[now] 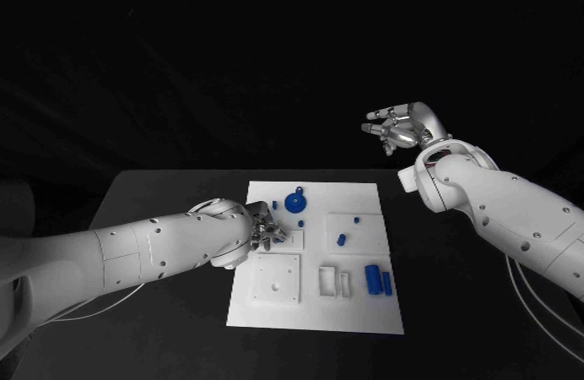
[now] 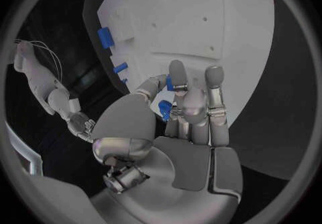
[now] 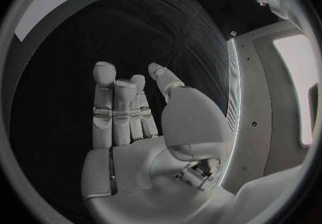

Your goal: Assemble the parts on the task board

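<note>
My left hand point(image 1: 263, 229) lies over the left edge of the white board point(image 1: 319, 312), at about nine o'clock from the board's middle, fingers bent down onto it. From the camera at that wrist I see my fingers point(image 2: 196, 101) closed together round a small blue part point(image 2: 165, 109), with another bit of blue showing between the fingertips, so this hand has hold of a part. Moving right across the board, a round blue knob point(image 1: 296, 202) stands toward twelve o'clock, near the far edge. Past it, at about two o'clock from the middle, sit two small blue pegs point(image 1: 349, 230), one behind the other. At about four o'clock, near the right edge, a blue cylinder point(image 1: 372, 279) and a thin blue bar point(image 1: 387, 283) lie side by side. Farthest right, my right hand point(image 1: 402, 127) hangs in the air beyond the table's far right corner, fingers loosely spread and holding nothing.
</note>
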Action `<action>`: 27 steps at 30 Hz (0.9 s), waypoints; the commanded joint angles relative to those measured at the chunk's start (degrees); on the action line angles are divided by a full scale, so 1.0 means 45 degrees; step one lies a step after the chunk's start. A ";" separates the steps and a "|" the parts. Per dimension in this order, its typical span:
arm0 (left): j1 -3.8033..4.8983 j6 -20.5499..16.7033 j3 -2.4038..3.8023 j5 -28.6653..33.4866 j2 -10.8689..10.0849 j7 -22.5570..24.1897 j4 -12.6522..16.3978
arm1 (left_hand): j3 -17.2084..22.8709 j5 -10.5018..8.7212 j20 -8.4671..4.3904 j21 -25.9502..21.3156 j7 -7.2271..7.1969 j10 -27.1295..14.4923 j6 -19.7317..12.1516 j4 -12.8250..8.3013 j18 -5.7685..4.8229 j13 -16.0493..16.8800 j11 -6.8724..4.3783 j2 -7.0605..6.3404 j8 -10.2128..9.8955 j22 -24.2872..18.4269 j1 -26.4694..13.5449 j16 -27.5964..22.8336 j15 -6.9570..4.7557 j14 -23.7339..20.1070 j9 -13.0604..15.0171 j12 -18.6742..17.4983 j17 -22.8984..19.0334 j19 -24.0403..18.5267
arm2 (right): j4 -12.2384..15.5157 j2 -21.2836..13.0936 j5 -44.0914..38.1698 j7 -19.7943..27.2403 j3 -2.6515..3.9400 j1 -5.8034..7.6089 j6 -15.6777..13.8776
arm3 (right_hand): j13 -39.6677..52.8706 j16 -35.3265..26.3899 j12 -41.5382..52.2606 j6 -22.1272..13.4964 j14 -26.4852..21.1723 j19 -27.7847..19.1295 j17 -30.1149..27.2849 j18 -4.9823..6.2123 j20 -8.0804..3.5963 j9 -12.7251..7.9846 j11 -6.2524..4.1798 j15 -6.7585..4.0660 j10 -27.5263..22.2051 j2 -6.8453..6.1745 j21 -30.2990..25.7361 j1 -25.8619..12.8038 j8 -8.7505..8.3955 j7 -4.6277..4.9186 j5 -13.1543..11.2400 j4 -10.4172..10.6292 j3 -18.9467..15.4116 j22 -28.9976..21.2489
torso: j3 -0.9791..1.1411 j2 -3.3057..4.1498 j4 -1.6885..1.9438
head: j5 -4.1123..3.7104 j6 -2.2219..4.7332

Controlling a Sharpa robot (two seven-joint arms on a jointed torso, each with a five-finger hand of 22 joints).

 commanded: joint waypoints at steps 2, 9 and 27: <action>-0.0063 0.0348 -0.0033 0.0019 0.0066 -0.0078 0.0015 | 0.0575 -0.0076 -0.0004 0.0055 -0.1153 0.0630 0.1282 -0.0390 -0.0182 0.0010 -0.0094 0.0001 0.0092 0.0224 0.0169 0.0106 -0.0084 0.0033 0.0706 0.0086 0.0015 -0.0019 | -0.0006 0.0014 -0.0033 0.0042 0.0005 0.0001 0.0205 | -0.0022 0.0033 0.0088 -0.0008 -0.0054 0.0483 0.0016 0.0245 0.0001 -0.0011 -0.0009 0.0010 -0.0112 0.0066 -0.0038 -0.0116 -0.0041 -0.0001 0.0116 -0.0031 -0.0029 0.0623 | 0.0008 0.0001 0.0001 | -0.0010 0.0006; -0.0065 0.0413 -0.0032 -0.0002 0.0128 -0.0103 0.0012 | 0.0523 -0.0104 -0.0007 0.0070 -0.1207 0.0632 0.1399 -0.0331 -0.0193 0.0036 -0.0105 -0.0052 0.0147 0.0228 0.0177 0.0228 -0.0094 0.0038 0.1064 0.0189 0.0077 -0.0014 | -0.0013 0.0022 -0.0034 0.0032 0.0005 0.0000 0.0228 | -0.0022 0.0033 0.0088 -0.0008 -0.0054 0.0483 0.0016 0.0245 0.0001 -0.0011 -0.0009 0.0010 -0.0112 0.0066 -0.0038 -0.0116 -0.0041 -0.0001 0.0116 -0.0031 -0.0029 0.0623 | 0.0005 0.0002 0.0005 | -0.0041 0.0016; -0.0067 0.0247 -0.0031 -0.0217 0.0221 -0.0164 -0.0058 | 0.0390 -0.0195 -0.0050 0.0223 -0.1335 0.0625 0.1589 -0.0197 -0.0210 0.0096 -0.0194 -0.0158 0.0411 0.0241 0.0228 0.0701 -0.0148 0.0161 0.1792 0.0654 0.0451 0.0030 | -0.0051 0.0075 -0.0034 0.0033 0.0005 -0.0001 0.0253 | -0.0029 0.0024 0.0091 -0.0006 -0.0061 0.0482 0.0011 0.0244 0.0001 -0.0011 -0.0009 0.0011 -0.0119 0.0071 -0.0045 -0.0117 -0.0041 -0.0002 0.0141 -0.0043 -0.0017 0.0623 | -0.0008 0.0013 0.0031 | -0.0068 0.0015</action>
